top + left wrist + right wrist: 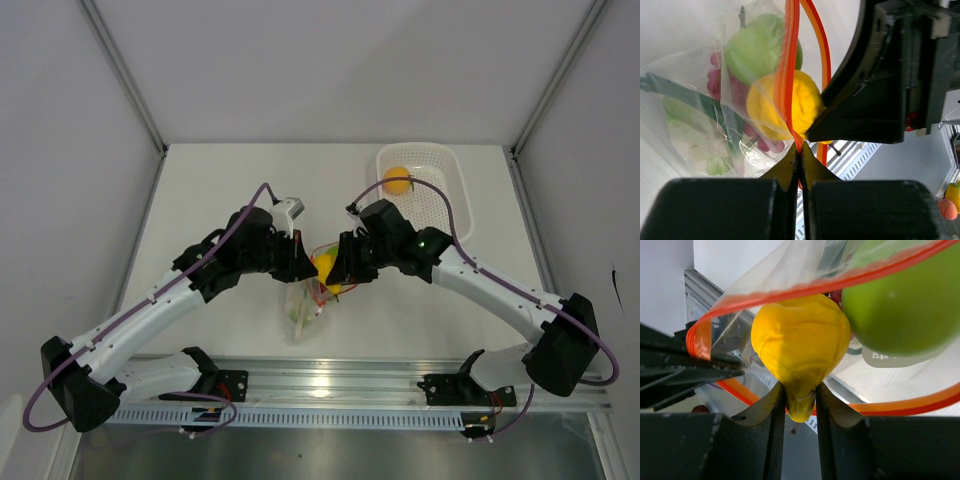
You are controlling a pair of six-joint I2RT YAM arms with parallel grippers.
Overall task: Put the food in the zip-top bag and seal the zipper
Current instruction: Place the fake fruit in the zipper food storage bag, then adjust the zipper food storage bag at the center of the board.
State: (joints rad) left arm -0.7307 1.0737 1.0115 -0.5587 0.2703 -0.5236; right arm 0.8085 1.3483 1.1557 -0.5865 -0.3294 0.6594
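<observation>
Left claw [801, 156] is pinched tight on the zipper [790, 75], fingers together with the red-orange strip running up from between the tips. Right claw [800, 396] is clamped on the narrow lower tip of the yellow piece [800, 342], fingers slightly apart around it.

The yellow piece sits in the mouth of the zip-top bag [303, 312], with one half of the strip across its top and the other passing below, behind the fingers. The green apple [905, 305] is just beside it, inside the clear plastic. Green stalks [700, 100], red bits [715, 80] and the pale leafy piece [690, 140] are deeper in the bag.

The bag is mid-table [220, 200], body trailing toward the near edge; I cannot tell if it rests on the surface. The two claws meet at its mouth, almost touching.

The orange-yellow round fruit [398, 179] is alone in the white basket [452, 215] at the far right corner, well apart from the bag.
</observation>
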